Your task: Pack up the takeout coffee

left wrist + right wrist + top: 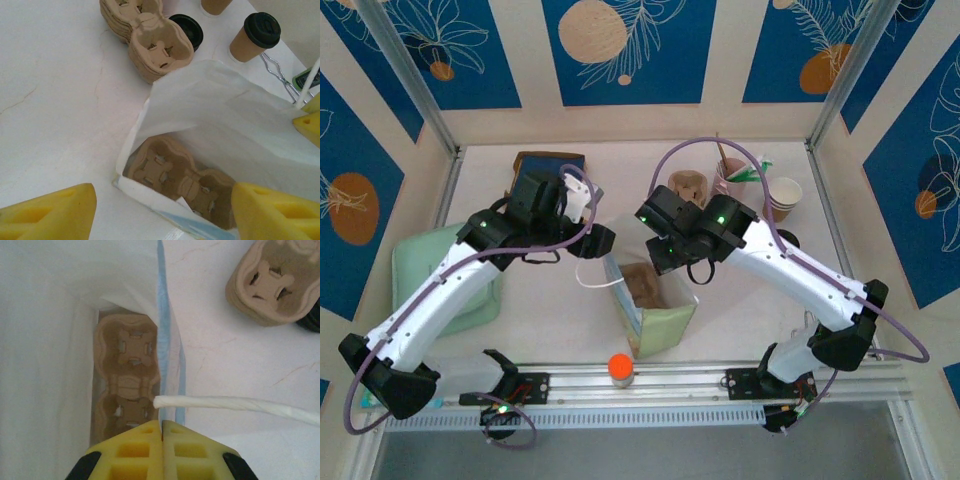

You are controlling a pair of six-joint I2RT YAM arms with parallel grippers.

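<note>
Nearest me, a small orange-capped bottle [620, 368] stands at the near edge, out of the way. Just beyond it the paper bag [665, 318] sits upright and open, with a cardboard cup tray [127, 365] lying flat on its bottom. My right hand [161, 437] is pinched tight on the bag's rim beside the handle [235, 405], I judge to keep the mouth from folding in. My left hand [162, 217] hangs spread wide by the bag's mouth, holding nothing. Farther off on the counter [50, 100] wait a stack of spare trays [150, 35] and a lidded coffee cup [254, 39], not yet packed.
</note>
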